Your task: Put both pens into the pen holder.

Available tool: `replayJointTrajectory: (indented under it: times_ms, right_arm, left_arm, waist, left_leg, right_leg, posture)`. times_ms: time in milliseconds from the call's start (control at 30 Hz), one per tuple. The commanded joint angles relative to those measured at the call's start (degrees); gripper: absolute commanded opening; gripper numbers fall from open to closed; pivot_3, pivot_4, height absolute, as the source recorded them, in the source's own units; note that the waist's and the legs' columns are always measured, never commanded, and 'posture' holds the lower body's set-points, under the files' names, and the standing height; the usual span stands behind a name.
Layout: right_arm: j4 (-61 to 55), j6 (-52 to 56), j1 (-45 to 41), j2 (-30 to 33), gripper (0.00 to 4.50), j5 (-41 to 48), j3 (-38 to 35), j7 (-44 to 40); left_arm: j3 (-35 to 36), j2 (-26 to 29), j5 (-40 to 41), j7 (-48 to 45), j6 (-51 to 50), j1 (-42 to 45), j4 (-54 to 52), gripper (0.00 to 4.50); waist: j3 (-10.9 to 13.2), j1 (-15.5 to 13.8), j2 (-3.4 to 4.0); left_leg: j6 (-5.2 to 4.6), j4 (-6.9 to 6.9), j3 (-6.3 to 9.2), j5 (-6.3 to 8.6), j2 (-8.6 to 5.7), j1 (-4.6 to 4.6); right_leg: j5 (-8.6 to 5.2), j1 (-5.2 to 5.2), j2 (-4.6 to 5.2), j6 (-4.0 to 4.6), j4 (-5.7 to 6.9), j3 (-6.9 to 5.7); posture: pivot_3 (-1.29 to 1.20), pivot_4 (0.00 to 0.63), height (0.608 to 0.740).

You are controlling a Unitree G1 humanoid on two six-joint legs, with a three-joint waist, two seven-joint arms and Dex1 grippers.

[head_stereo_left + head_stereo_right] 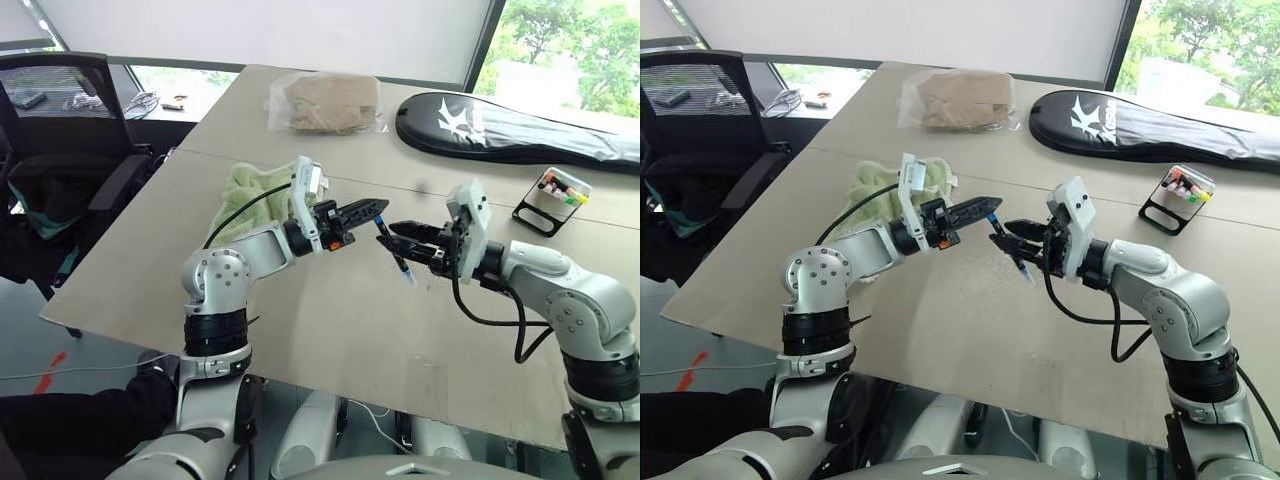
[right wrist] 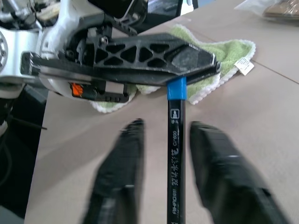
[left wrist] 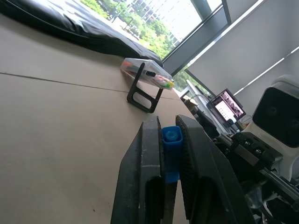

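A slim black pen (image 1: 399, 258) with a blue cap (image 2: 177, 88) hangs slanting above the table's middle. My left gripper (image 1: 381, 213) is shut on the blue cap (image 3: 171, 140) and holds the pen from above. My right gripper (image 2: 168, 125) is open. Its two fingers stand on either side of the pen's black barrel (image 2: 175, 158) without touching it. Both grippers meet tip to tip in the head views. The pen holder (image 1: 552, 200), a small black frame with a white top and coloured marker ends, stands on the table at the far right, beyond my right arm.
A green towel (image 1: 248, 192) lies behind my left arm. A clear bag with something brown (image 1: 325, 101) and a long black racket bag (image 1: 520, 125) lie at the table's far side. A black office chair (image 1: 60, 130) stands at the left.
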State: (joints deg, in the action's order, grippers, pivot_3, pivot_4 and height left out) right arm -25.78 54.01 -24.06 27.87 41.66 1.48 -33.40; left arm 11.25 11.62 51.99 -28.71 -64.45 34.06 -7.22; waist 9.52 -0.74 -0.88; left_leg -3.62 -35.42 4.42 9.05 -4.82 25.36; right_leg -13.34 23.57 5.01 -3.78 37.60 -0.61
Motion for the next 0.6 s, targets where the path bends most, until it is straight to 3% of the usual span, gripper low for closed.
replayJointTrajectory:
  times_ms: [33, 333, 600]
  right_arm:
    - [-0.7, -0.3, -0.7, 0.4, 1.03, 0.2, 0.5, -1.0]
    - [-1.8, 0.1, 2.8, 2.0, 1.03, -0.4, 0.3, -0.3]
    - [-1.8, 0.4, -0.3, -2.0, 1.03, 1.1, 0.1, 1.6]
  left_arm:
    - [1.3, -0.3, 2.6, 0.5, 1.1, 0.2, -2.4, 0.00]
    - [2.9, 0.8, 4.6, 1.8, 1.2, 0.1, -1.8, 0.00]
    - [0.1, 1.5, 4.0, 0.7, 1.5, -0.2, -1.9, 0.00]
  waist:
    - [0.0, 0.0, 0.00]
    - [0.0, 0.0, 0.00]
    - [0.0, 0.1, 0.00]
  left_leg:
    - [0.00, 0.00, 0.00, 0.00, 0.00, 0.00]
    - [0.00, 0.01, 0.00, 0.00, 0.00, 0.00]
    - [0.00, 0.03, 0.00, 0.00, 0.01, 0.00]
  right_leg:
    - [0.00, 0.00, 0.00, 0.00, -0.01, 0.00]
    - [0.00, 0.00, 0.02, 0.00, -0.02, 0.00]
    - [0.00, 0.01, 0.01, 0.00, -0.02, 0.00]
  posture:
    - [0.00, 0.150, 0.740]
    - [0.00, 0.150, 0.740]
    - [0.00, 0.150, 0.740]
